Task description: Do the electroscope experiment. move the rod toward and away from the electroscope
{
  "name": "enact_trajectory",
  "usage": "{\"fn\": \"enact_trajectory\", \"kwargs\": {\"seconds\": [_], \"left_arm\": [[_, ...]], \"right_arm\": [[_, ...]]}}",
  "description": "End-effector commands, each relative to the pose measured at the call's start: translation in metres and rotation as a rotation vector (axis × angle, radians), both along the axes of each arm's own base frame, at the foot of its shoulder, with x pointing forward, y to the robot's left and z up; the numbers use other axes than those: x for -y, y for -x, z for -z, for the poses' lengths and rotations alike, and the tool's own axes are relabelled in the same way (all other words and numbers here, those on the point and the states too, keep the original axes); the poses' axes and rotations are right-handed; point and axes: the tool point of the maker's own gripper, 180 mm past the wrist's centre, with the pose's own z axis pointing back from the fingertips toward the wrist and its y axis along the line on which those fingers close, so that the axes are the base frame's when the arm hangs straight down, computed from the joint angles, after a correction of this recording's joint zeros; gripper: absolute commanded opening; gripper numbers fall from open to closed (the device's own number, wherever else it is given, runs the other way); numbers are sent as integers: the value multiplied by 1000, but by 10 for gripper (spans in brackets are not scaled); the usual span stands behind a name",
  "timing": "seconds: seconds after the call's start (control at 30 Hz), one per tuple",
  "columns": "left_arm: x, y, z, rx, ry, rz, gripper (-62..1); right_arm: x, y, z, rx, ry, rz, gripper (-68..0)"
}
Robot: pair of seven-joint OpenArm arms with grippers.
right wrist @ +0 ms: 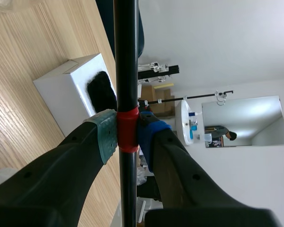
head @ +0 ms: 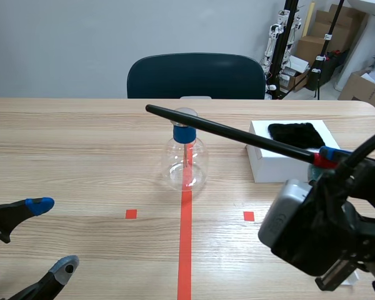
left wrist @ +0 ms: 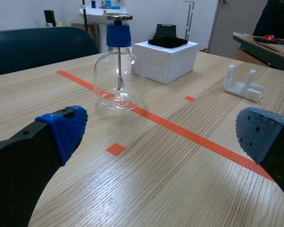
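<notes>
The electroscope (head: 185, 159) is a clear glass flask with a blue cap and a metal disc on top, standing on the red tape line at the table's middle; it is also ahead of my left gripper (left wrist: 117, 66). A long black rod (head: 231, 132) with a red band is pinched in my right gripper (head: 325, 157), raised at the right. The rod's far tip is well clear of the electroscope's disc. In the right wrist view the rod (right wrist: 126, 71) runs between the two pads at the red band. My left gripper (head: 47, 240) rests open low at the front left, holding nothing.
A white box (head: 290, 153) with a black cloth (head: 294, 134) on it stands right of the flask. A white plastic stand (left wrist: 244, 85) lies on the table further right in the left wrist view. A dark chair (head: 195, 76) sits behind the table.
</notes>
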Motion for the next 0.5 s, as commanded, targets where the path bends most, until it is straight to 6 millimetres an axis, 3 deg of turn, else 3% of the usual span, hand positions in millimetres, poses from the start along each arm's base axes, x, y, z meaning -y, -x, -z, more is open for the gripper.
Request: {"fn": "enact_trajectory", "kwargs": {"seconds": [0.0,0.47], "left_arm": [[-4,-4,-7,25,9,-4,14],[-4,-4,-7,25,9,-4,14]], "right_arm": [[0,0,-4,17,2,-7,-634],[0,0,-3,9,3,-9,-634]]}}
